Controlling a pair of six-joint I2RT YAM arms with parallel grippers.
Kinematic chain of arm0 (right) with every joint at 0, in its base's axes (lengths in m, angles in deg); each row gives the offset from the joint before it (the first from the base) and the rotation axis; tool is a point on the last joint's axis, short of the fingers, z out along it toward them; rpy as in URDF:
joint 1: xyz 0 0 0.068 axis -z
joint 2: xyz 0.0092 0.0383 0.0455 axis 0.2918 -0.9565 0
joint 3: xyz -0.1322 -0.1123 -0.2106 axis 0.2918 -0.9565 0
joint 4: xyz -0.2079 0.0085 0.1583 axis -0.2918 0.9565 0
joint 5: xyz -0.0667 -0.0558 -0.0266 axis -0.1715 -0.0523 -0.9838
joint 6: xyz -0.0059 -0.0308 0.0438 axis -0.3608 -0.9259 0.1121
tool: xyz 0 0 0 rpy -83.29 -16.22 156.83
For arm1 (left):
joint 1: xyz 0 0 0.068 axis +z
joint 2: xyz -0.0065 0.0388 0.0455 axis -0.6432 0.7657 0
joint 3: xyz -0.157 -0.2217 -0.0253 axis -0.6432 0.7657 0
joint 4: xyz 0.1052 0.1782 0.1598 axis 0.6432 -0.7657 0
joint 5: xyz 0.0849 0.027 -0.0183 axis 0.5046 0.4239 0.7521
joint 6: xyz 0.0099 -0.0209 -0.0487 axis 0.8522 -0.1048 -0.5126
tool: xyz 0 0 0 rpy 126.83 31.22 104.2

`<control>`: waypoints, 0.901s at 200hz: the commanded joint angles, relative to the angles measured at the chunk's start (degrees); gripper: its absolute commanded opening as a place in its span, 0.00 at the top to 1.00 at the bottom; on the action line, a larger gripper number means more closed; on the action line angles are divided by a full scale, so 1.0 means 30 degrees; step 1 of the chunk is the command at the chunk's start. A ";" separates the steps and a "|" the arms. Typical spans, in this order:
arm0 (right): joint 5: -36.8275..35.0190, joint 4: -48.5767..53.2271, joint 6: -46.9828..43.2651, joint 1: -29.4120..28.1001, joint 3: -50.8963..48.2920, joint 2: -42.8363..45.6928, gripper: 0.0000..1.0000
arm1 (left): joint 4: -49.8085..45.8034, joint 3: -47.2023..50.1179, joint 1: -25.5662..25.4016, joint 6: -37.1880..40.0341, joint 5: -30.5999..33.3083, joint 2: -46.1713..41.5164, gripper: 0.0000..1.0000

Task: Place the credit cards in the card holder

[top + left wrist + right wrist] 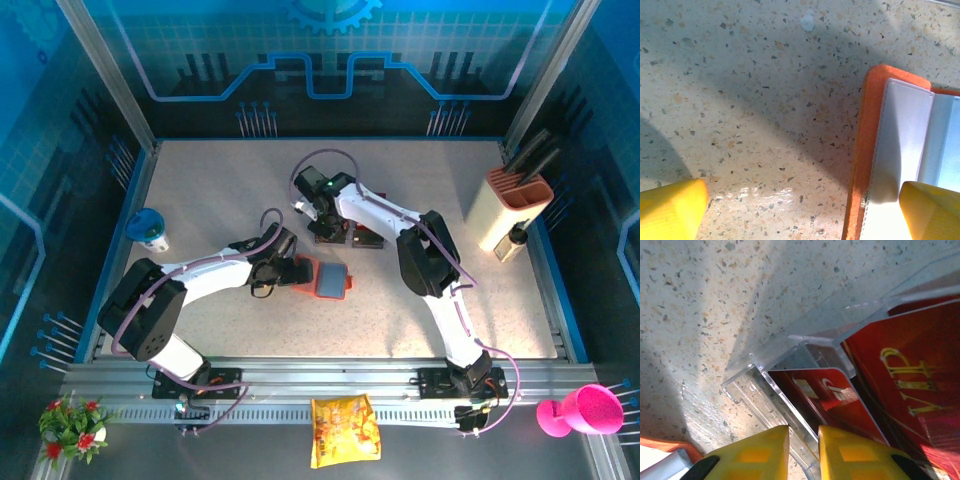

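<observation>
The orange card holder (326,280) lies open on the table, grey-blue pockets up. My left gripper (289,270) sits at its left edge. In the left wrist view that gripper (802,200) is open wide; one finger is over bare table and the other fingertip (932,210) is over the holder's inner pocket (905,130). Red credit cards (362,238) stand in a clear plastic rack (765,390). My right gripper (322,228) is at the rack. In the right wrist view its jaws (804,432) are narrowly open astride the rack's front wall, beside a leaning red card (835,395). A second, "VIP" card (910,365) stands behind.
A knife block (513,205) stands at the back right and a blue cup (150,230) at the left. A yellow snack bag (343,430), a pink cup (585,410) and flowers (72,420) lie off the table's near edge. The holder's corner (660,445) is close to the rack.
</observation>
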 commanded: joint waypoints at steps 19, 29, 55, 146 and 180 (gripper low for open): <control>-0.0287 0.0112 -0.0357 -0.0455 -0.0910 0.0659 0.81 | -0.0233 0.0348 -0.0145 -0.0022 0.0034 -0.0015 0.01; -0.0364 0.0083 -0.0379 -0.0447 -0.0972 0.0720 0.82 | -0.0216 0.0375 -0.0136 -0.0047 0.0050 -0.0015 0.01; -0.0587 0.0026 -0.0531 -0.0450 -0.0964 0.0895 0.83 | -0.0218 0.0380 -0.0165 -0.0050 0.0021 -0.0011 0.01; -0.0836 -0.0474 -0.1492 -0.0450 -0.0852 0.1809 0.91 | -0.0218 0.0443 -0.0184 -0.0078 -0.0051 -0.0125 0.01; -0.0439 -0.1095 -0.1872 -0.0443 -0.1339 0.2542 0.98 | -0.0218 0.0384 -0.0199 -0.0020 -0.0154 -0.0159 0.01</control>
